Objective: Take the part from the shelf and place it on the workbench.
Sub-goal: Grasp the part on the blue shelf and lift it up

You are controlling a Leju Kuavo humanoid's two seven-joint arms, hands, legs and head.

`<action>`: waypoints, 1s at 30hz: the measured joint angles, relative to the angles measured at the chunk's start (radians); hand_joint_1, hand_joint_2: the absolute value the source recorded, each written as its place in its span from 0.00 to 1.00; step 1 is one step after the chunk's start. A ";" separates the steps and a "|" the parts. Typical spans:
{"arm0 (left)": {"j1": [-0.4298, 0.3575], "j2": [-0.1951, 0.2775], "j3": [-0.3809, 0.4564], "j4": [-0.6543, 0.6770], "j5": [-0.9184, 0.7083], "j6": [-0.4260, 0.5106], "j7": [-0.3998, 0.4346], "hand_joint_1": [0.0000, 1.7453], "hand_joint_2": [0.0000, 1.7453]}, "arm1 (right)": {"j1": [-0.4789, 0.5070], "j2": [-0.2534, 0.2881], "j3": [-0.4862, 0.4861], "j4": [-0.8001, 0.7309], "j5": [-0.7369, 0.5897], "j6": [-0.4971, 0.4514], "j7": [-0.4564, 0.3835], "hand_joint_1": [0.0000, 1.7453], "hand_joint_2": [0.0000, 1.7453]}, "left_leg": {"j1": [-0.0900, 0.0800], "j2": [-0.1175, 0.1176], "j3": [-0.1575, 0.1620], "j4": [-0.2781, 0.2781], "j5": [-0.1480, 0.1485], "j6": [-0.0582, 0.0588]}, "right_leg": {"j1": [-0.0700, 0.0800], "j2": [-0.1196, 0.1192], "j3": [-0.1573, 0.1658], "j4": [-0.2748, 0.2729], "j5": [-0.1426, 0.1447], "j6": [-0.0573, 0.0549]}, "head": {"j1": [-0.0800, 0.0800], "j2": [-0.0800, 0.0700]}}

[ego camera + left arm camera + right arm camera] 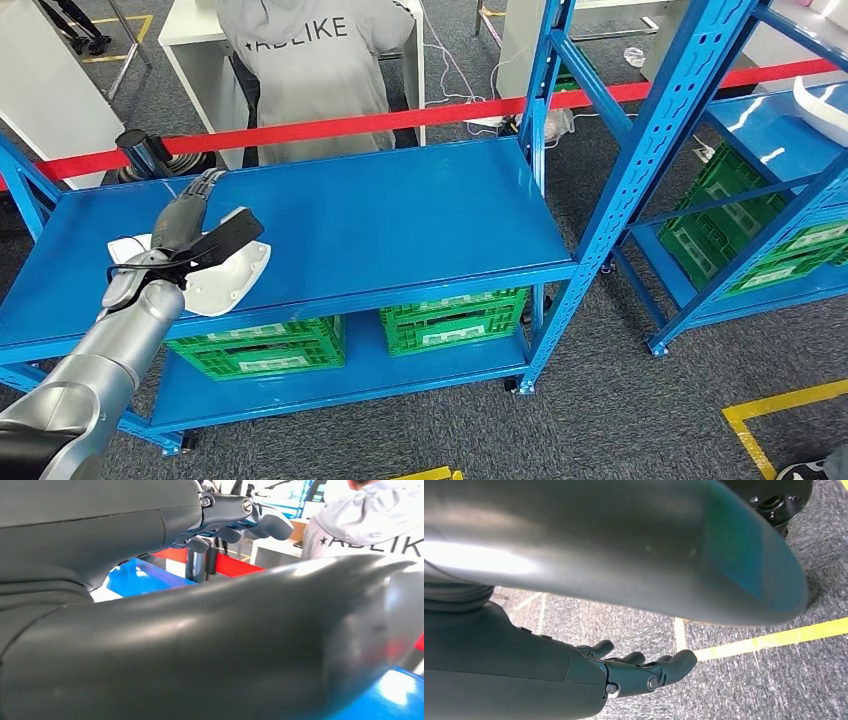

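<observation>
I read the head view as bright and evenly lit from overhead, with white glare on the right blue shelf (770, 140) and straight lines bowing at the edges. Both wrist views show the near thumb (225, 645) blurred, with soft highlights.

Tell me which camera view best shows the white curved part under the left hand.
The head view: the white curved part lies on the blue shelf beneath the left hand. The left wrist view catches a small white patch, perhaps that part.
</observation>
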 joint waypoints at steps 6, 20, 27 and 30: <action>-0.003 0.002 -0.001 0.029 -0.052 0.028 0.062 0.00 0.00 | 0.000 0.000 0.000 0.000 0.012 0.004 -0.001 0.00 0.00 | 0.000 0.000 0.000 0.000 0.000 0.000 | 0.000 0.000 0.000 0.000 0.000 0.000 | 0.000 0.000; -0.001 0.010 -0.001 0.064 -0.052 0.030 0.063 0.00 0.00 | -0.001 0.000 0.000 0.000 0.012 0.001 0.000 0.00 0.00 | 0.000 0.000 -0.001 0.000 0.000 0.000 | 0.000 0.000 0.000 0.000 0.000 0.000 | 0.000 0.000; 0.008 0.011 -0.001 0.065 -0.049 0.035 0.060 0.00 0.00 | -0.001 0.000 0.000 0.000 0.012 0.003 -0.002 0.00 0.00 | 0.000 0.000 0.000 0.000 0.000 0.000 | 0.000 0.000 0.000 0.000 0.000 0.000 | 0.000 0.000; 0.009 0.011 -0.001 0.065 -0.050 0.035 0.060 0.00 0.00 | -0.001 0.000 0.000 0.000 0.013 0.003 -0.002 0.00 0.00 | 0.000 0.000 0.000 0.000 0.000 0.000 | 0.000 0.000 0.000 0.000 0.000 0.000 | 0.000 0.000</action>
